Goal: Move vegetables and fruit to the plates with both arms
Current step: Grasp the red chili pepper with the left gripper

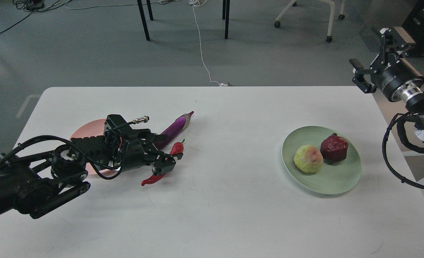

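My left gripper (164,157) is low over the table. Its open jaws stand around the middle of the red chili pepper (178,147), whose tail shows below at the front. The purple eggplant (178,125) lies just behind, its lower half hidden by the gripper. My left arm covers most of the pink plate (81,130). The pale green plate (337,181) at the right holds the yellow-green fruit (308,158) and the dark red pomegranate (334,148). My right gripper (376,52) is open and empty, raised beyond the table's far right corner.
The white table (226,215) carries everything. Behind it, chair legs (144,21), a white cable (201,46) and a wheeled chair base (305,18) stand on the grey floor.
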